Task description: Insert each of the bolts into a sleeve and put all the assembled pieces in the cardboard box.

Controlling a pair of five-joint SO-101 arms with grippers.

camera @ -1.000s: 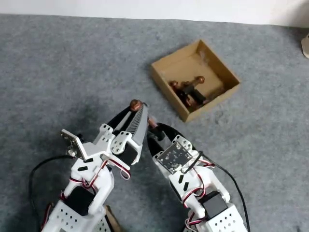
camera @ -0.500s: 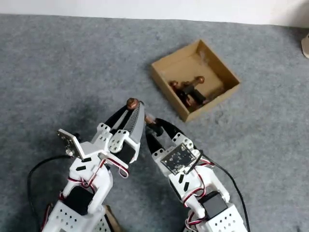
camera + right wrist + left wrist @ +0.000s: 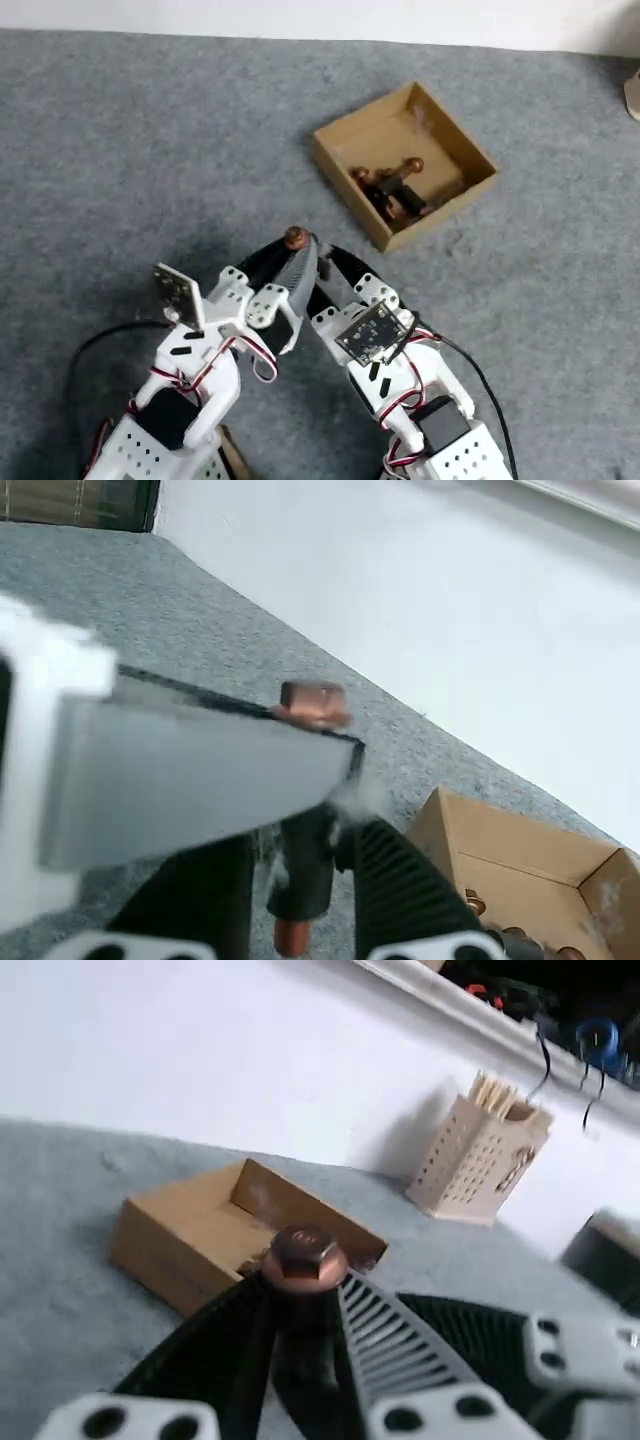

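Observation:
My left gripper (image 3: 297, 252) is shut on a bolt (image 3: 296, 238) with a copper hex head (image 3: 303, 1255), held upright above the carpet. Right beside it, my right gripper (image 3: 320, 272) is shut on a dark sleeve (image 3: 305, 865). In the right wrist view the bolt head (image 3: 313, 702) stands just above the sleeve. The left gripper's grey finger (image 3: 200, 780) hides the stretch between them, so I cannot tell whether the bolt is inside. The cardboard box (image 3: 425, 125) lies farther back to the right, with several assembled pieces (image 3: 392, 188) in it.
Grey carpet covers the table. The box (image 3: 190, 1235) is close behind the bolt in the left wrist view, its corner (image 3: 500, 865) beyond the sleeve in the right wrist view. A beige perforated holder (image 3: 480, 1160) stands by the white wall.
The left gripper has swung right and to the front, towards the right gripper, bringing the bolt over the sleeve. The right gripper has shifted slightly to meet it.

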